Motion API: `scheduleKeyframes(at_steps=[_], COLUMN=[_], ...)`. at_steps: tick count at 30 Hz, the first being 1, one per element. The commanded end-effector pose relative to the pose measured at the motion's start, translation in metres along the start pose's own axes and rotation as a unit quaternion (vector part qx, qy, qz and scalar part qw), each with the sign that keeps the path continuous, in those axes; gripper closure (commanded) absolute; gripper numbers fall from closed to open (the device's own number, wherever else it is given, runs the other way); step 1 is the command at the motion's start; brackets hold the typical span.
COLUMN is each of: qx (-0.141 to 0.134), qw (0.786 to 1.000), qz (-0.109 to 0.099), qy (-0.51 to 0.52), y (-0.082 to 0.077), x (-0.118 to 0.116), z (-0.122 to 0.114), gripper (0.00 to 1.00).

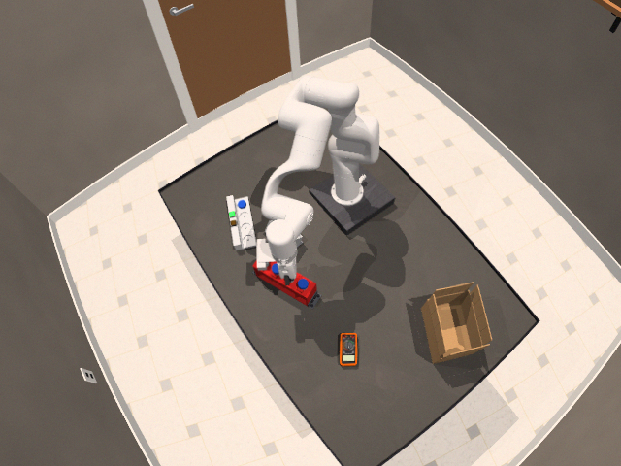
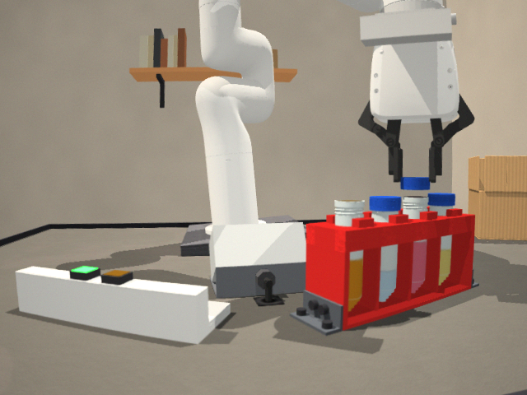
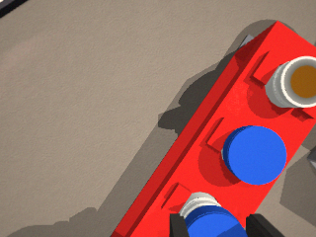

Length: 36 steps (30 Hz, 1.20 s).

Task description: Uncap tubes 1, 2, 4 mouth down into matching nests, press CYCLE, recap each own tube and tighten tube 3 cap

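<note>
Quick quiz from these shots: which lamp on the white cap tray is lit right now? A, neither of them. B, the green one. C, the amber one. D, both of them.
B: on the cap tray, the green lamp glows bright while the amber lamp beside it looks dull; meanwhile the gripper holds a blue cap just above an uncapped tube in the red rack.
</note>
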<state>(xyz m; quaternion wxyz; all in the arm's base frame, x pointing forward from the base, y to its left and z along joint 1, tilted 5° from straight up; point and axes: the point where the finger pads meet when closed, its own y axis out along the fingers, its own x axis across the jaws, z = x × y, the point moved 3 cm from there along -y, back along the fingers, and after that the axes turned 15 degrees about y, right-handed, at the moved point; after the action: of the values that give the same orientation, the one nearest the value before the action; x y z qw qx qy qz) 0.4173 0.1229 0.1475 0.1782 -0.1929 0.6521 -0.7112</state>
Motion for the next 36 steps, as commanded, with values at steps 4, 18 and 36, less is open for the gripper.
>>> scheduleKeyframes(at_steps=[4, 18, 36], qx=[0.001, 0.001, 0.001], qw=[1.000, 1.000, 1.000], qz=[0.003, 0.003, 0.003], qy=[0.000, 0.000, 0.000], y=[0.0056, 0.0085, 0.0143], x=[-0.0022, -0.0021, -0.0021], z=[0.0003, 0.0002, 0.0002], gripper=[1.00, 1.00, 1.00])
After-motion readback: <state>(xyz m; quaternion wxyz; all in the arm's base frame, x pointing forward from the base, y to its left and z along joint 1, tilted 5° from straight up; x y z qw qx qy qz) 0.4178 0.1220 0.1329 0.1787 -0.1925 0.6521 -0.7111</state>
